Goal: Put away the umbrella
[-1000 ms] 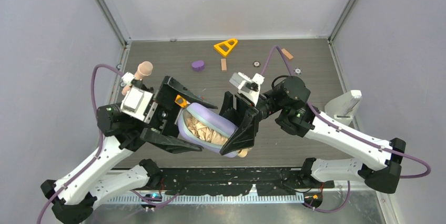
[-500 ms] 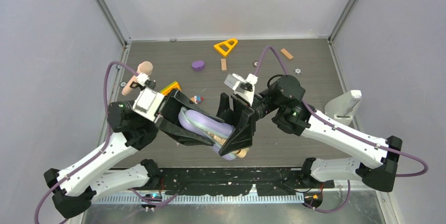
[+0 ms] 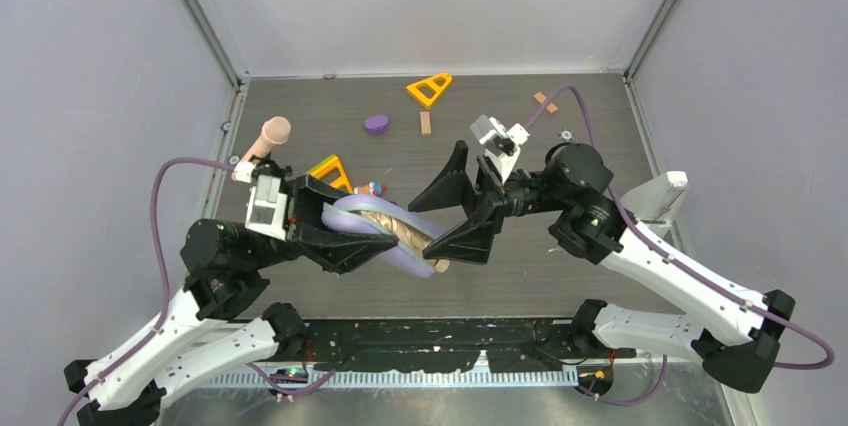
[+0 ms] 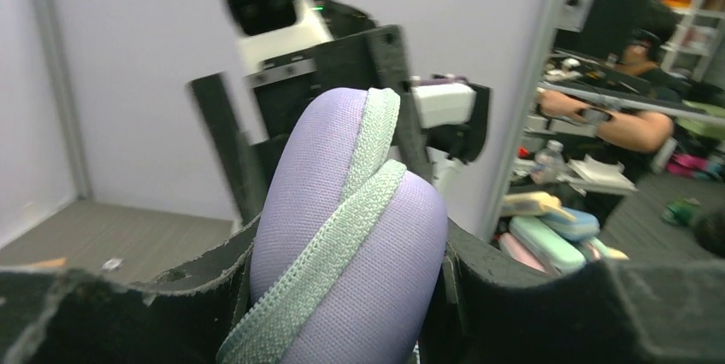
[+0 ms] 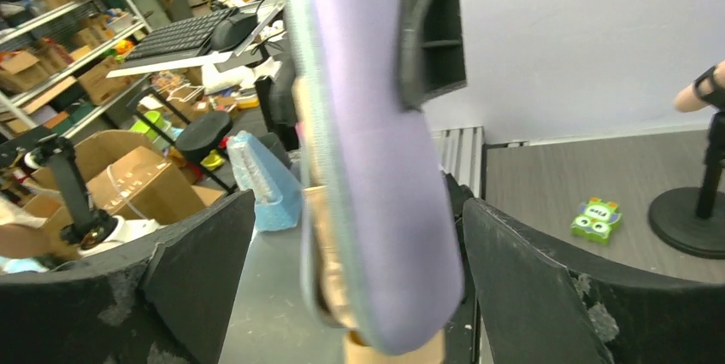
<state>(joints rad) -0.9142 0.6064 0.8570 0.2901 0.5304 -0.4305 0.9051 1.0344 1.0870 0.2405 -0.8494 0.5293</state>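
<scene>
The right gripper (image 3: 458, 211) has let go and stays close beside the case, its jaws now spread wide with nothing between them. The left gripper (image 3: 372, 231) alone clamps the lavender case (image 3: 412, 254), held above the counter's near-middle. The case is still open along its length. The umbrella (image 3: 398, 229) sits inside, beige fabric showing and its tan end protruding, so stowing looks nearly done but the case is not yet closed.

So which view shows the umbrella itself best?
Top external: the umbrella shows beige folds inside the open lavender case. Right wrist shows only a beige edge and the handle end; left wrist shows only the case.
</scene>
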